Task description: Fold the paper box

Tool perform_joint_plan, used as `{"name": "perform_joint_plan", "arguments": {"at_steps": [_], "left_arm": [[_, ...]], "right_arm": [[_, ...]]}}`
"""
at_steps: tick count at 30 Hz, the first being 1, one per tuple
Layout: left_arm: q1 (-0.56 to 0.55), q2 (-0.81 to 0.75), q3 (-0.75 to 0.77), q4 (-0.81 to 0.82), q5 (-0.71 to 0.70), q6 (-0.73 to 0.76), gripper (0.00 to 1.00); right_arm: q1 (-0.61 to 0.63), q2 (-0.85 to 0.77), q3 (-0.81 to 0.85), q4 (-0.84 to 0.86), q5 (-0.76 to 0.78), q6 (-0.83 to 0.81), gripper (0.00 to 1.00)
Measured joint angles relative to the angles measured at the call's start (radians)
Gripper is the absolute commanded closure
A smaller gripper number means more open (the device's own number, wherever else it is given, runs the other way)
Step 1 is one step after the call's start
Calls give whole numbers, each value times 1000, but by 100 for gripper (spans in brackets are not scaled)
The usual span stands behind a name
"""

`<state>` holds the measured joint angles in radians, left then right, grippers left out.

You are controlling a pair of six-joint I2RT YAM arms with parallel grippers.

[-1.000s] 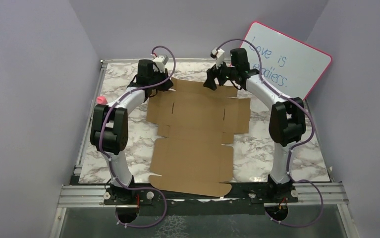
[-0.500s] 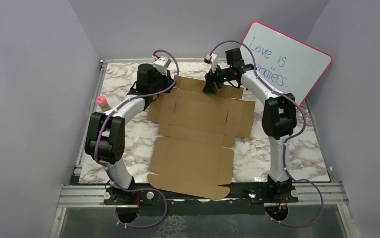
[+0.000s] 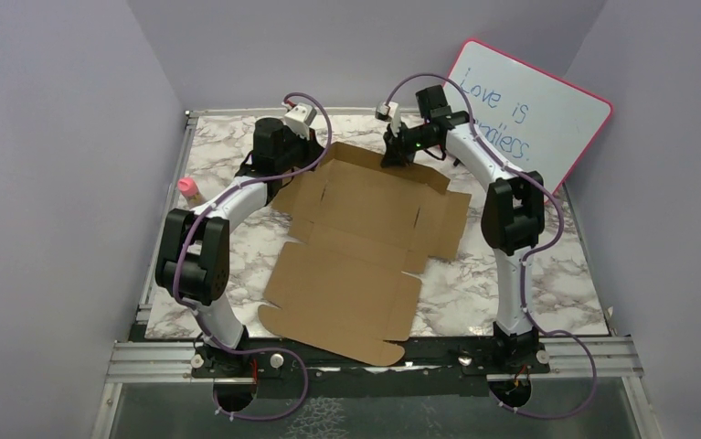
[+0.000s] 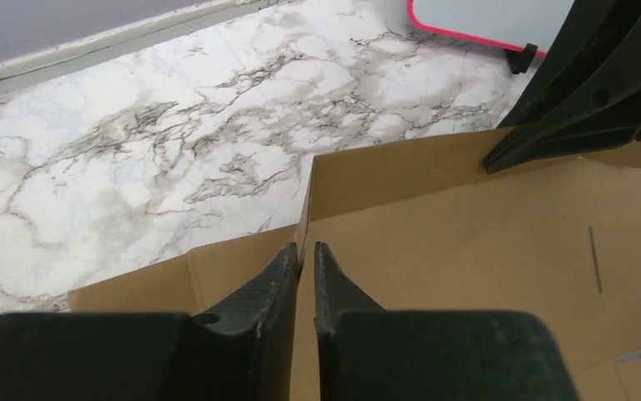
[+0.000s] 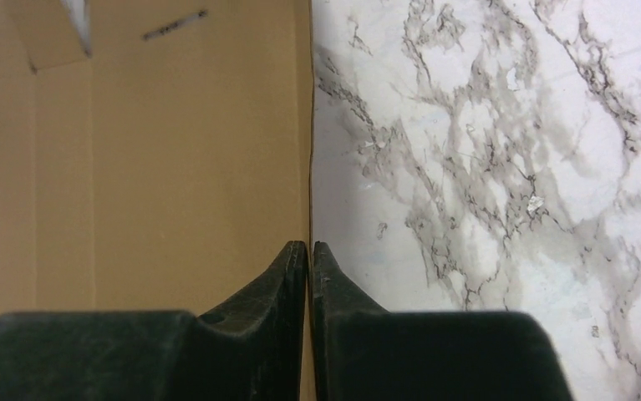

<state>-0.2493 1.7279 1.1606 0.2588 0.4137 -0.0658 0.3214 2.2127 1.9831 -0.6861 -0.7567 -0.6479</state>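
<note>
Plain brown die-cut cardboard box (image 3: 355, 238); white marble-patterned tabletop (image 3: 566, 293), veined grey and black — pink-framed rectangular whiteboard (image 3: 557, 119) with blue handwriting; pale lilac walls (image 3: 54, 183).

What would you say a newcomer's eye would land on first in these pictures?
Probably the paper box, a big brown cardboard sheet spread across the middle of the marble table, its far flap tilted up. Next, the left gripper and right gripper, each pinched shut on cardboard at its far end. The pink-framed whiteboard leans at the far right corner.
</note>
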Motion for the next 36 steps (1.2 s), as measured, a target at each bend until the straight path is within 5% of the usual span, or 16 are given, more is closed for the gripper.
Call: {"name": "perform_joint_plan", "arguments": {"at_steps": [6,21,29,36], "left_arm": [[-2,0,-2,16,-11,-6,66],[-2,-225,-78,-31,-201,-128,15],[25,-302,-24,-236,-358,-175,4],[140,-308,51,-397,-355,-187,1]], "right_arm": [[0,-8,-11,-22,10,-31,99],[46,-295,-305,89,150,-189,99],[93,-403,-414,200,183,-316,99],[108,-426,-455,290,234,-401,99]]}}
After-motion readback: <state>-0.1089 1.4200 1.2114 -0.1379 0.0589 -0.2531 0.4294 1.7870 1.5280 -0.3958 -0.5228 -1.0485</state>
